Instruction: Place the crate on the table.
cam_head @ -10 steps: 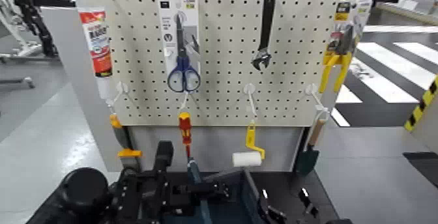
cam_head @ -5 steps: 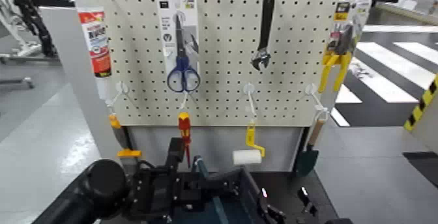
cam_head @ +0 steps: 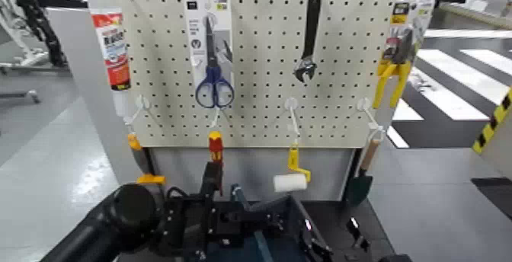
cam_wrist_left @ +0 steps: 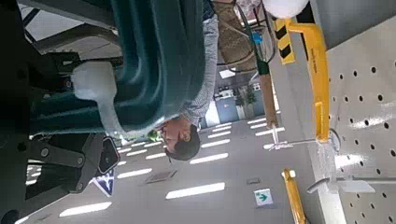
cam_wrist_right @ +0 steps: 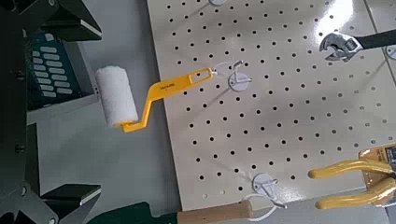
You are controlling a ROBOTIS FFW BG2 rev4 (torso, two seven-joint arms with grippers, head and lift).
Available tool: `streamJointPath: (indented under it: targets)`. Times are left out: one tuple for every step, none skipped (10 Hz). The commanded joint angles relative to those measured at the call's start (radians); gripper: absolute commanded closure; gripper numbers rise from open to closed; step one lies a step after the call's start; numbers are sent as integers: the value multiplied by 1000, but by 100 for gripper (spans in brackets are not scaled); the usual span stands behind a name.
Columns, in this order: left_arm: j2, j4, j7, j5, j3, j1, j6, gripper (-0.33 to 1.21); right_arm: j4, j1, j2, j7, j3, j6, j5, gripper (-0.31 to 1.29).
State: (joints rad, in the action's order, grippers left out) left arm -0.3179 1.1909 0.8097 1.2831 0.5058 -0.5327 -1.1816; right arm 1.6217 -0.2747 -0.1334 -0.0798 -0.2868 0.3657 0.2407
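Observation:
The dark slate-blue crate [cam_head: 268, 231] sits low in the head view, in front of the pegboard and over the black table [cam_head: 339, 213]. My left gripper [cam_head: 217, 221] is shut on the crate's left side. In the left wrist view a white plastic tie is fixed to the crate's wall [cam_wrist_left: 159, 51]. My right gripper [cam_head: 324, 248] is at the crate's right side, mostly out of the head view. The right wrist view shows the crate's slotted wall [cam_wrist_right: 47, 67] close by.
The cream pegboard [cam_head: 259, 75] holds scissors [cam_head: 213, 59], a wrench [cam_head: 308, 40], yellow pliers [cam_head: 392, 71], a tube [cam_head: 113, 48], a red screwdriver [cam_head: 216, 152] and a paint roller [cam_head: 289, 180]; the roller [cam_wrist_right: 117, 95] hangs near the crate. A person [cam_wrist_left: 182, 140] stands far off.
My left arm has moved a little forward and to the right.

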Motion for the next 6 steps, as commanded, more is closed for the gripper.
streamJointPath:
  targets:
    - [2, -34, 6, -8, 7, -12, 5, 119, -2, 2, 0, 0, -2, 4, 2, 15]
    - [3, -47, 16, -16, 8, -16, 8, 119, -2, 2, 1, 0, -2, 7, 2, 15]
    - [3, -65, 26, -27, 16, -26, 13, 119, -2, 2, 1, -2, -2, 7, 2, 15]
    - [5, -82, 48, -36, 33, -39, 23, 119, -2, 2, 1, -2, -2, 9, 2, 15]
    - [11, -100, 83, -62, 45, -55, 39, 119, -2, 0, 1, -3, -2, 10, 2, 15]
    - [14, -103, 86, -67, 50, -56, 54, 118, -2, 0, 1, -3, -2, 12, 2, 15]
